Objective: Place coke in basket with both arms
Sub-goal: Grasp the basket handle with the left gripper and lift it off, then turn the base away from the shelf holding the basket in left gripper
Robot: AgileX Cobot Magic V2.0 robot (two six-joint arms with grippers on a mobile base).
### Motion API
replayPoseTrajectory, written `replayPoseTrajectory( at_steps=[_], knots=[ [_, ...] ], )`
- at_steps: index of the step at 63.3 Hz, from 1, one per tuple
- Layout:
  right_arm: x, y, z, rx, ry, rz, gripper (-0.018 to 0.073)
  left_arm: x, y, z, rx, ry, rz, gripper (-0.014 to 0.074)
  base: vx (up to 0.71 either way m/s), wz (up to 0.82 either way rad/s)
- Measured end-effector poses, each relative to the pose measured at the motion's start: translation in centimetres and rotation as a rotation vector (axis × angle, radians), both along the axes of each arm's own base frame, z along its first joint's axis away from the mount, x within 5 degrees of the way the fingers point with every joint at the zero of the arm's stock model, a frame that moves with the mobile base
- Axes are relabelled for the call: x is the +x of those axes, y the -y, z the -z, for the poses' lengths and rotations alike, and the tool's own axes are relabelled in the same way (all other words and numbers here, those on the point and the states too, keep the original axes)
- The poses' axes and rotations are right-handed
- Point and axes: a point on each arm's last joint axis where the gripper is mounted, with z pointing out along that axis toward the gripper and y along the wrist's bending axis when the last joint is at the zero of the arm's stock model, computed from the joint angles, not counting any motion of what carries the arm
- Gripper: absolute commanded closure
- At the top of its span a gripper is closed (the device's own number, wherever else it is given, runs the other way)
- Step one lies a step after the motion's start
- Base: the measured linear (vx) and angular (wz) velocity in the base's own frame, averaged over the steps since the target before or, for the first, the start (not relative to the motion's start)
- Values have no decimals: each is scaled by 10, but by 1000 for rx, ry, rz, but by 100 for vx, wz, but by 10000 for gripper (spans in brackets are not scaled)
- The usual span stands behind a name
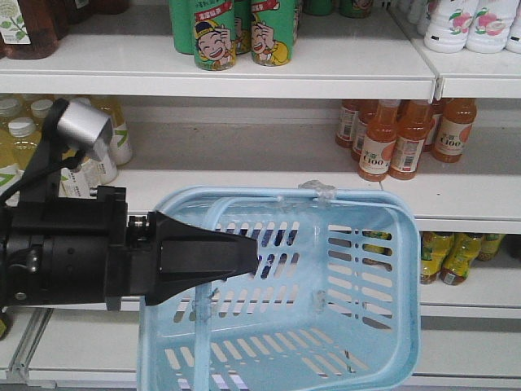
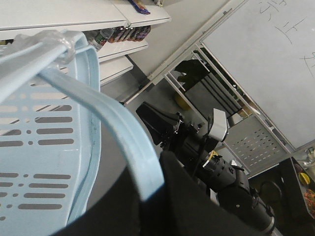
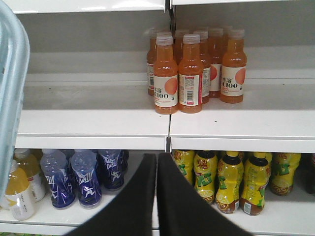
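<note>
— What's the basket like?
— It's a pale blue plastic basket (image 1: 358, 269) with slotted walls and a smooth rounded rim. A flat band handle (image 2: 123, 128) arches over it.
— Who holds it?
— The left gripper (image 1: 236, 259), a matte black wedge, is clamped on that handle.
— And the right gripper (image 3: 157, 164)?
— Its two black fingers are pressed together with nothing between them, just beside the basket's rim.
— What's around it?
— White shelves (image 1: 244, 69) stand behind the basket. Orange-drink bottles (image 1: 407, 138) sit above its right corner and green cartoon cans (image 1: 213, 37) higher up. Yellow bottles (image 1: 452, 257) stand beside its right wall, and blue bottles (image 3: 83, 179) show through its slots.
— And the coke?
— I cannot tell where it is.
</note>
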Motion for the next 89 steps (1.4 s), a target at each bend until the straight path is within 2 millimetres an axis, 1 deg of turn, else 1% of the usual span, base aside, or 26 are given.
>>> replayPoseTrajectory(
  at_steps=[57, 72, 89],
  knots=[
    [0, 0, 0, 0, 0, 0, 564, 0, 0, 0, 0, 1, -5, 603, 0, -1],
    [0, 0, 0, 0, 0, 0, 564, 0, 0, 0, 0, 1, -5, 603, -4, -26],
    [0, 0, 0, 0, 0, 0, 564, 0, 0, 0, 1, 2, -4, 603, -5, -46]
  ],
)
